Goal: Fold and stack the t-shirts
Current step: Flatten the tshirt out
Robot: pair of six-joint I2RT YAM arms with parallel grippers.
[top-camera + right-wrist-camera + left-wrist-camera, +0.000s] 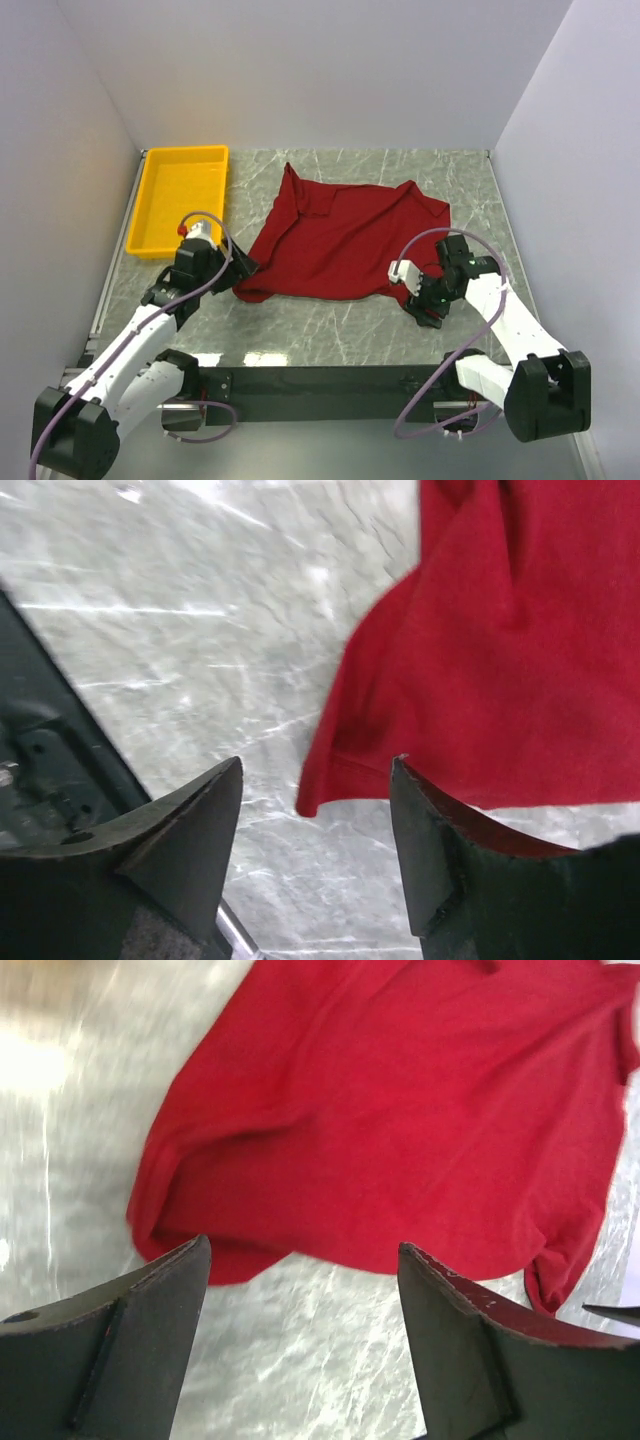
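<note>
A dark red t-shirt [345,240] lies loosely spread and creased on the marble table, one part folded over toward the back left. My left gripper [243,268] hovers at its near left corner. In the left wrist view the left gripper [304,1245] is open, with bare table between its jaws and the t-shirt [400,1110] just beyond the tips. My right gripper [420,303] is at the near right corner. In the right wrist view the right gripper [318,761] is open too, and a corner of the t-shirt [500,660] lies just ahead of it, held by nothing.
A yellow plastic tray [150,200] stands at the back left of the table, beside the shirt. White walls close in the back and both sides. A dark rail [320,380] with the arm bases runs along the near edge.
</note>
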